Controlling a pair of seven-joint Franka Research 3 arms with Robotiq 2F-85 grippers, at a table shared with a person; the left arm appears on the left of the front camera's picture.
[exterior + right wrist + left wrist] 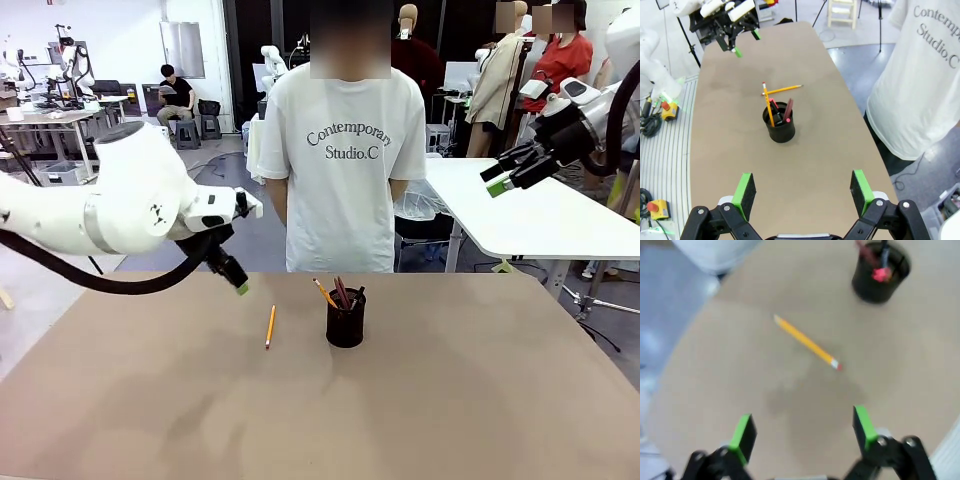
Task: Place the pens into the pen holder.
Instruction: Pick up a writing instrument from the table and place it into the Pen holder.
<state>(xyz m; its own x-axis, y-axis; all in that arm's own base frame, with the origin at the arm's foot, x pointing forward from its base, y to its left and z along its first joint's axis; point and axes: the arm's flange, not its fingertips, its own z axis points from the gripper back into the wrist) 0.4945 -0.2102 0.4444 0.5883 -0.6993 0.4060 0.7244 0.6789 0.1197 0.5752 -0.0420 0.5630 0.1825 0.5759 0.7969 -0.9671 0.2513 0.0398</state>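
Pens [340, 292] stand bunched in the pen holder [346, 325], the small black mesh cup that sits upright near the middle of the surface [450, 400], towards its far edge. A person [345, 170] in a white T-shirt stands at that edge. Among the pens in the cup we can make out a yellow one leaning out to the left, a dark reddish one and a black one with a pinkish-red end.

One yellow pencil [270, 327] lies flat on the surface to the robot's left of the holder, near it but apart from it. In the left wrist view its eraser end points towards the camera and its sharpened tip points away.

The left hand [238, 280] hangs above the surface, to the left of the pencil and a little nearer the robot, and touches nothing. Its green-padded fingers [742, 432] are spread wide with bare surface between them. The pencil lies farther out, in line with that gap.

The right hand [495, 180] is held high at the right side, well clear of the surface. We see its fingers [860, 186] spread just as wide, with nothing between them. From its wrist camera the holder stands far below, roughly centred between the two pads, with the loose pencil just past it.
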